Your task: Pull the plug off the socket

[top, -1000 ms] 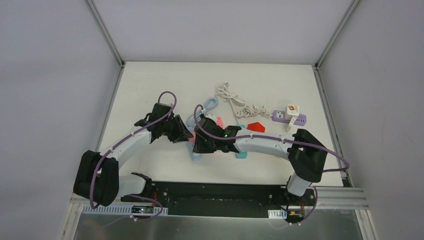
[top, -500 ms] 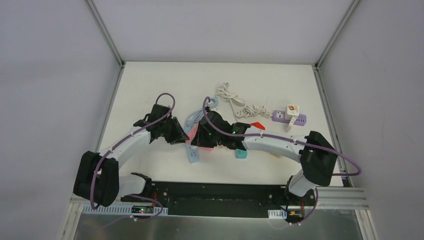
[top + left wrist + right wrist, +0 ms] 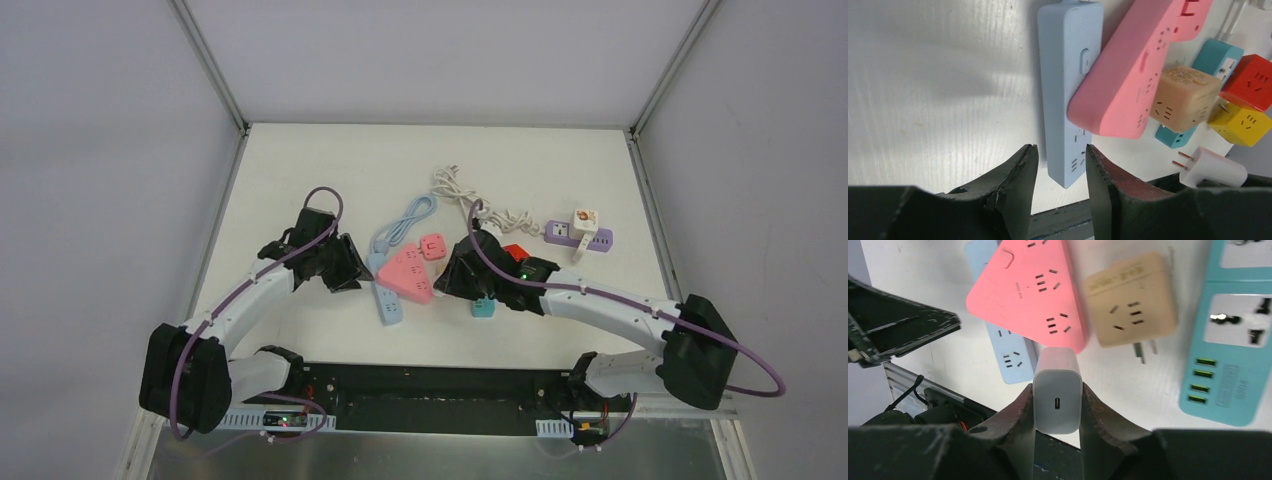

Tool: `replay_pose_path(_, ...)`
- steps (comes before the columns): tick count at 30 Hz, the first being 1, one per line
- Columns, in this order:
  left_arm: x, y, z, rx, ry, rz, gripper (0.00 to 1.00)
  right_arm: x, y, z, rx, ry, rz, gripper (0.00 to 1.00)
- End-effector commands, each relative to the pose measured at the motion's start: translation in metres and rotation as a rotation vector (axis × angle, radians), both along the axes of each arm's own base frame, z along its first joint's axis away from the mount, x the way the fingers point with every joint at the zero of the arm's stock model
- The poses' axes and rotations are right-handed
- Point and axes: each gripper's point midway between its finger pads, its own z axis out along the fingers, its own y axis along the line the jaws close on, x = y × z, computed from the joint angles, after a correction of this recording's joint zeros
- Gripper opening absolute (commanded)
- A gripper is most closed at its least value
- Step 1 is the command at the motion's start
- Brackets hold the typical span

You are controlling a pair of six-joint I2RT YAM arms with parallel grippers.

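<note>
My right gripper (image 3: pixel 1058 400) is shut on a white plug (image 3: pixel 1058 382), a charger block with a USB-C port facing the camera. It holds the plug clear of the pink triangular socket (image 3: pixel 1030 290), just off its near corner. The plug's bare prongs show in the left wrist view (image 3: pixel 1208 167). In the top view the right gripper (image 3: pixel 452 280) sits right of the pink socket (image 3: pixel 408 273). My left gripper (image 3: pixel 1060 160) is open and empty, hovering by the near end of the blue power strip (image 3: pixel 1065 95). It is left of the socket in the top view (image 3: pixel 345 268).
The pink socket lies partly across the blue strip (image 3: pixel 386 300). A beige cube adapter (image 3: pixel 1130 300), a teal strip (image 3: pixel 1233 340), a red cube (image 3: pixel 1250 82) and a yellow cube (image 3: pixel 1238 122) lie close by. A purple strip with a white adapter (image 3: pixel 580 232) and a white cable (image 3: pixel 470 200) lie farther back.
My right gripper has drawn back to the right, away from the pink socket, with the white plug in it. My left gripper has eased slightly left, off the socket.
</note>
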Motion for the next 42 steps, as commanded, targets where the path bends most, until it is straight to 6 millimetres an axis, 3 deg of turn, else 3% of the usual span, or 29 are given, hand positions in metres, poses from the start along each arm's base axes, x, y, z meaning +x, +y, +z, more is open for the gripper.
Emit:
replay_pose_path(1,0.005,-0.002,0.041,-0.014,-0.084,-0.020,0.43,-0.004,-0.026,0.005,0.002,-0.017,-0.028,0.00)
replay_pose_path(6,0.002,0.007,0.064,0.017,-0.142,-0.024,0.47,-0.024,-0.048,-0.021,-0.044,0.051,-0.029,0.00)
replay_pose_path(13,-0.011,0.028,0.080,0.099,-0.198,-0.012,0.51,-0.042,-0.062,-0.054,-0.077,0.146,-0.049,0.01)
replay_pose_path(14,-0.013,0.029,0.082,0.103,-0.203,-0.011,0.52,-0.044,-0.063,-0.057,-0.081,0.158,-0.050,0.06)
replay_pose_path(17,-0.020,0.032,0.082,0.108,-0.203,-0.011,0.55,-0.046,-0.068,-0.064,-0.106,0.183,-0.073,0.31)
replay_pose_path(21,-0.028,0.030,0.070,0.085,-0.161,-0.005,0.68,-0.044,-0.078,-0.064,-0.138,0.175,-0.117,0.68)
replay_pose_path(24,-0.032,0.017,0.053,0.009,-0.120,-0.001,0.72,-0.040,-0.082,-0.058,-0.137,0.145,-0.135,0.79)
replay_pose_path(31,-0.038,-0.008,0.026,-0.025,-0.072,-0.043,0.73,-0.022,-0.072,-0.026,-0.062,0.040,-0.147,0.81)
replay_pose_path(35,-0.037,-0.020,0.014,0.018,-0.078,-0.079,0.73,-0.016,-0.048,-0.009,0.027,0.009,-0.095,0.80)
replay_pose_path(42,-0.036,-0.009,0.001,0.286,-0.120,-0.118,0.71,-0.012,-0.027,-0.009,0.063,0.029,-0.063,0.79)
